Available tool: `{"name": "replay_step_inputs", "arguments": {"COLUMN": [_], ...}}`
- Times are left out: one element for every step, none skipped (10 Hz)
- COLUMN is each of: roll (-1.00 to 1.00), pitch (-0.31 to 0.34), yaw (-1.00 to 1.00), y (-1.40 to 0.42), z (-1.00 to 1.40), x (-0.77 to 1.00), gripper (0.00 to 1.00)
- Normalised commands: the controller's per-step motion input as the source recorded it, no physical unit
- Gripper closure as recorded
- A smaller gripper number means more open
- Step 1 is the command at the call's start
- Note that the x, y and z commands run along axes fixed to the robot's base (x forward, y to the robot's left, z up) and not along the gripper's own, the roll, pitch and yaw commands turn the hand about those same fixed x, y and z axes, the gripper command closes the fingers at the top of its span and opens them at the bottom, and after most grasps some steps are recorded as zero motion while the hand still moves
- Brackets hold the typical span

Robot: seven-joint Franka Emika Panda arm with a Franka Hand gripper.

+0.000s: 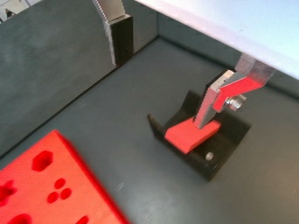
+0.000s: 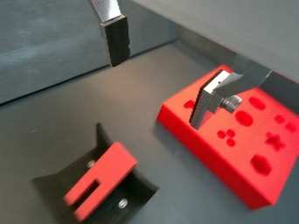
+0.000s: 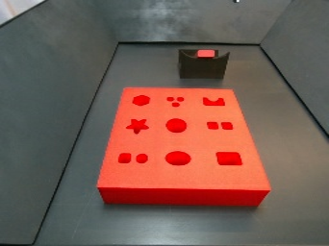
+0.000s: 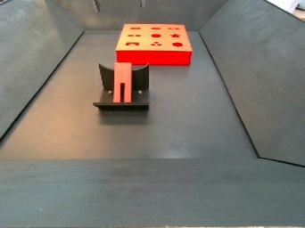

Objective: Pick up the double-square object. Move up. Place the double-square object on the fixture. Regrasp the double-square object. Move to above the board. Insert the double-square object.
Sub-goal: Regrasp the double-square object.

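Observation:
The double-square object is a small red oblong block resting in the notch of the dark fixture. Both also show in the other views: the block and the fixture. The gripper is open and empty, well above the floor, with its fingers spread wide. It holds nothing and is apart from the block. The large red board lies flat beside the fixture. The gripper barely shows in the side views.
Dark grey sloping walls enclose the dark floor on all sides. A white edge runs above the far wall in a wrist view.

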Motion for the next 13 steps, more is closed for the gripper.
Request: {"name": "replay_step_inputs", "arguments": {"roll": [1.00,1.00,1.00,1.00,1.00,1.00,1.00,1.00,1.00,1.00,1.00,1.00,1.00], "pitch": [0.007,0.001,0.000,0.002,0.007,0.011,0.017,0.028,0.034,0.051,0.069,0.098,0.119], "yaw": [0.03,0.03,0.03,0.03,0.03,0.03,0.04,0.04,0.04,0.05,0.05,0.06,0.07], "y": [-0.02,-0.02,-0.02,-0.02,-0.02,-0.02,-0.02,-0.02,-0.02,-0.03,-0.03,-0.03,-0.04], "z": [0.00,0.00,0.00,0.01,0.01,0.01,0.00,-0.01,-0.01,-0.01,-0.02,-0.01,-0.01], "x": [-0.03,-0.02,-0.02,-0.02,-0.01,0.00,0.01,0.03,0.04,0.06,0.07,0.09,0.09], "gripper": [0.00,0.00,0.00,0.00,0.00,0.00,0.00,0.00,0.00,0.00,0.00,0.00,0.00]}}
